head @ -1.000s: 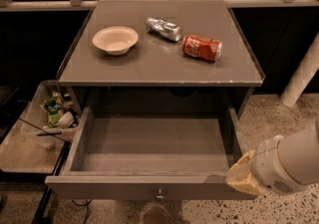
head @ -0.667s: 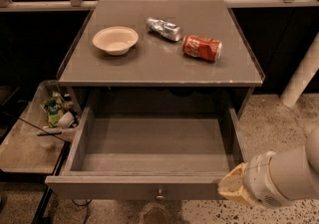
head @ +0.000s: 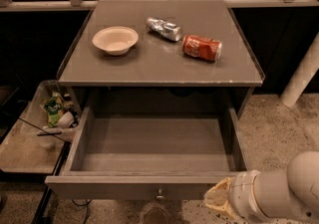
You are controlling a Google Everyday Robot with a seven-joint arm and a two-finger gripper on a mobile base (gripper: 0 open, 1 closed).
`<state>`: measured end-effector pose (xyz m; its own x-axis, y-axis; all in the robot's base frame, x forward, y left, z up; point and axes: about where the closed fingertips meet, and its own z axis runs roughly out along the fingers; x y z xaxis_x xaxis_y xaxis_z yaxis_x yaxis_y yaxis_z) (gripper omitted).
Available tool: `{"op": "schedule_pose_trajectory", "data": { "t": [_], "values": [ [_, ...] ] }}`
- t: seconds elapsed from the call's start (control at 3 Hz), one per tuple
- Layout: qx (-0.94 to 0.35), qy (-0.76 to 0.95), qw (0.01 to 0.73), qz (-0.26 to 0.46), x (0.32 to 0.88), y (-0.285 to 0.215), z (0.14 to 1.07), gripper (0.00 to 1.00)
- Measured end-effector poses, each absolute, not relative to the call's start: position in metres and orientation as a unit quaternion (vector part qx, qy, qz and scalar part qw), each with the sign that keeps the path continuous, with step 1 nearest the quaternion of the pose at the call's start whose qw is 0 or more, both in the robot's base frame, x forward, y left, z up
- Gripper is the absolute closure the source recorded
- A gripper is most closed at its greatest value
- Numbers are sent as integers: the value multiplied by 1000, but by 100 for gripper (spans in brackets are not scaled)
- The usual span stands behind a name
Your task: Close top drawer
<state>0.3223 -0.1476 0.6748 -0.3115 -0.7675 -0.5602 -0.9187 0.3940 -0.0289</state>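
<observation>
The top drawer [head: 149, 143] is pulled fully out of the grey cabinet and is empty inside. Its flat front panel [head: 124, 187] faces me at the bottom, with a small round metal knob [head: 160, 195] at its centre. My gripper [head: 219, 199] is at the bottom right, just in front of the right end of the drawer's front panel, on the white arm [head: 284, 193]. Only its yellowish tip shows.
On the cabinet top [head: 159, 63] stand a white bowl [head: 115, 40], a crushed silver can [head: 163, 29] and a red can [head: 201, 48] on its side. A bin with trash [head: 52, 113] sits left of the drawer. A white post [head: 301, 76] stands at right.
My gripper and arm have moved down and to the left along the drawer's right front corner, now lying in front of the front panel. The drawer has not moved.
</observation>
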Motion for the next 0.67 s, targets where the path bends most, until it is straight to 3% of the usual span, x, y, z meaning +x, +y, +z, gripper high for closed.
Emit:
{"op": "schedule_pose_trajectory", "data": {
  "t": [0.67],
  "values": [
    [-531,797,251,143,327,-142,651,100]
  ]
}}
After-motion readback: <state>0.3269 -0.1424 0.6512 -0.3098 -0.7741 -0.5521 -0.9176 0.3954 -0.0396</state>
